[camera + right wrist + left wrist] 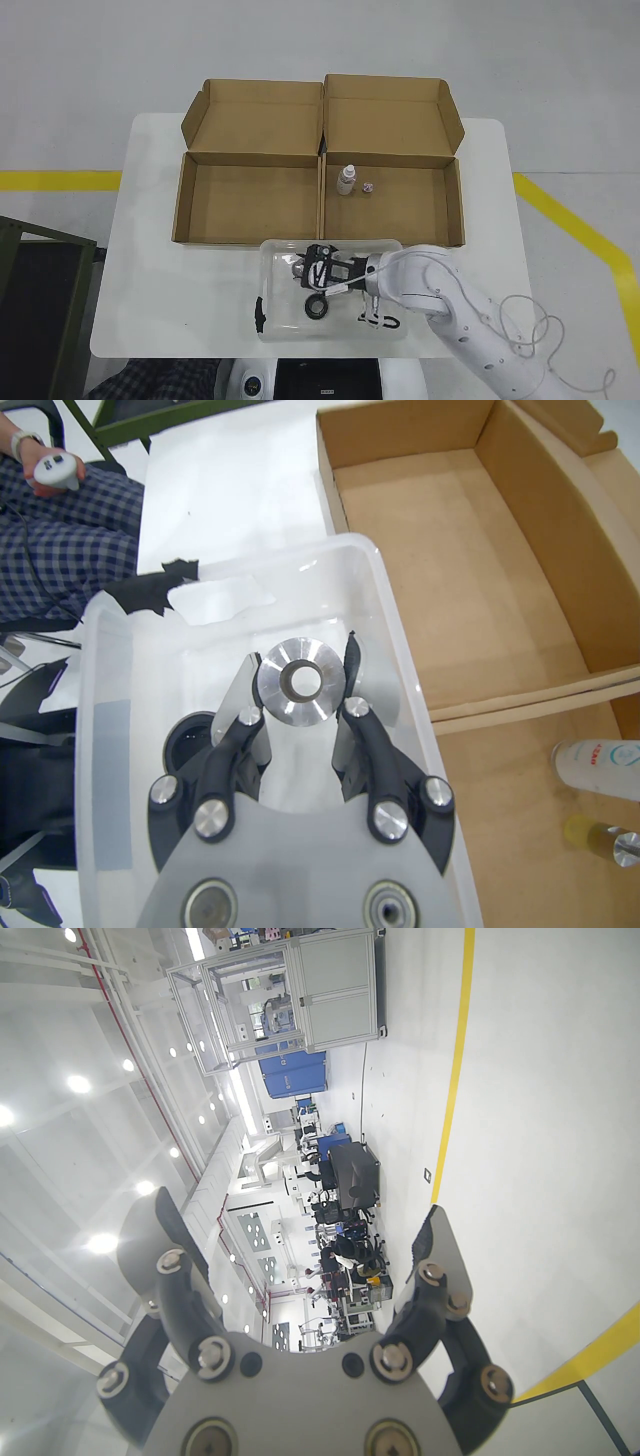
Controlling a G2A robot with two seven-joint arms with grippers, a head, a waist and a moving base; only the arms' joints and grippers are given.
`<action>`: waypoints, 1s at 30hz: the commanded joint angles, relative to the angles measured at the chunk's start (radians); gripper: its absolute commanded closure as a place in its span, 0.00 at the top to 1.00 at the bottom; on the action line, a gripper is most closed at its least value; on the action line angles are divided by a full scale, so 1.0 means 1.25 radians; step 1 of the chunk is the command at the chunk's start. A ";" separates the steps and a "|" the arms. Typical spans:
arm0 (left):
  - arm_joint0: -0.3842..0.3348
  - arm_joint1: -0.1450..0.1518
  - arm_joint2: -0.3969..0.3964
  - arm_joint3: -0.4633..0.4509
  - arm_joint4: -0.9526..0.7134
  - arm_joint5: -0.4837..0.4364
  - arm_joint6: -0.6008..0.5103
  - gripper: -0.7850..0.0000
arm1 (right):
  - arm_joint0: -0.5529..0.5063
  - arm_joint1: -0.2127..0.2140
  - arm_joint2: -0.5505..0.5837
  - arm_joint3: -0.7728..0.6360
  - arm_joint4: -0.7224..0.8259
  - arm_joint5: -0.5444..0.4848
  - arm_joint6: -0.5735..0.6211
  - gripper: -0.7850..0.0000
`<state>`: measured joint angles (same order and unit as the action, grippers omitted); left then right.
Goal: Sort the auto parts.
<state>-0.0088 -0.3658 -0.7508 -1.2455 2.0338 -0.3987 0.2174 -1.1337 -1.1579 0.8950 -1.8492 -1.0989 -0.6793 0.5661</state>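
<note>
My right gripper (302, 685) is shut on a shiny metal disc with a centre hole (301, 682), held above the clear plastic bin (400, 680). In the top view that gripper (318, 268) sits over the bin (268, 255) near the table's front edge. A black ring part (315, 307) (182, 740) lies on the bin floor, and a black cable loop shows near the bin's front right. My left gripper (300, 1238) is open, holds nothing, and points out at the room.
Two open cardboard boxes stand behind the bin: the left box (248, 204) and the right box (395, 205), which holds a small white bottle (346, 180) (597, 762) and a small part (368, 187). A piece of black tape (258, 313) sits on the bin's left rim.
</note>
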 commanded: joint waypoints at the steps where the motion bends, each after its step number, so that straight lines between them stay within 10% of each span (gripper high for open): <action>1: 0.000 0.000 0.000 0.000 0.000 0.000 0.000 1.00 | -0.001 0.001 0.011 -0.006 0.008 0.005 -0.019 0.00; 30: 0.000 0.000 0.000 0.000 0.000 0.000 0.000 1.00 | -0.046 0.014 0.156 -0.050 0.190 0.040 -0.176 0.00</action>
<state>-0.0088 -0.3658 -0.7508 -1.2455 2.0338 -0.3987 0.2174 -1.1874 -1.1410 1.0828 -1.9089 -0.8632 -0.6296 0.3471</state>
